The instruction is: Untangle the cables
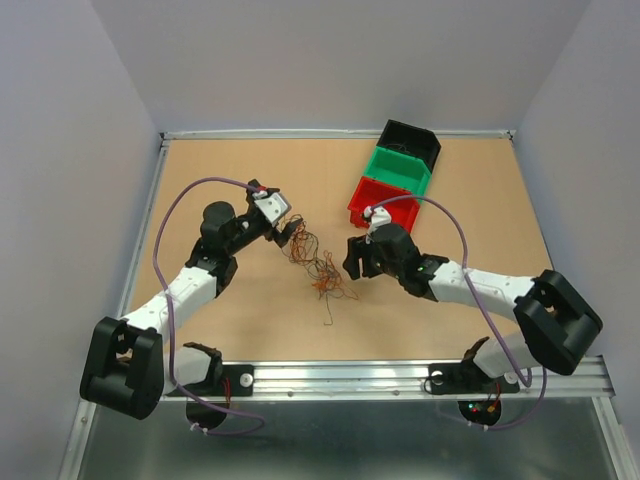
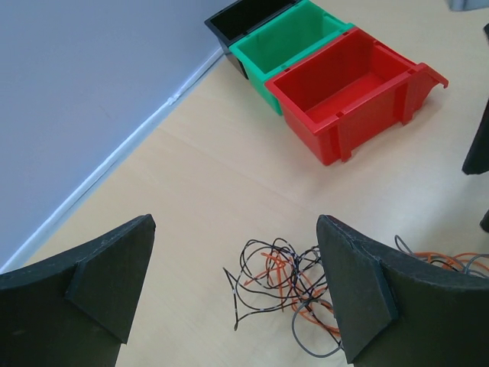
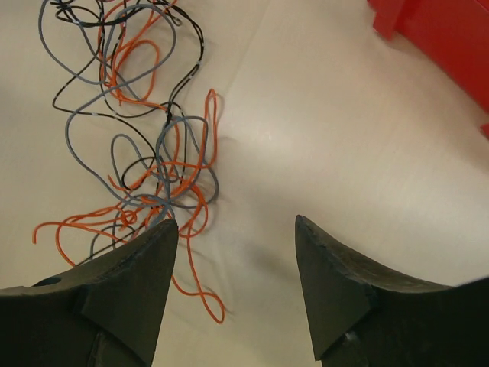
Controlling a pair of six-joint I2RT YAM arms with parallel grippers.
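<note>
Closest to you, your right gripper (image 3: 235, 222) hangs just over the desk (image 1: 200, 180) with its jaws spread wide and nothing between them. Its wrist view shows the near-right fringe of the cables (image 3: 145, 176) partly under the left finger, but I cannot tell whether the finger touches them.

The cables (image 1: 315, 265) lie in one loose knot at mid-desk, between the two arms: orange, dark and grey strands looped through each other, with a lone end trailing toward the near edge.

Your left gripper (image 1: 285, 228) sits at the far-left edge of that knot, also spread wide and holding nothing. In its wrist view the strands (image 2: 283, 283) run behind the right-hand finger.

I judge the step in hand to be taking a first hold:
- Choose a strand at the fringe, not the dense middle
- Close on one strand only
- Pin the heap with the other gripper
- Draw the strand out slowly and low, so the wiry curls slide free instead of cinching

Farthest back stand the red bin (image 1: 385, 200), green bin (image 1: 400, 168) and black bin (image 1: 410, 140), well apart from the knot
</note>
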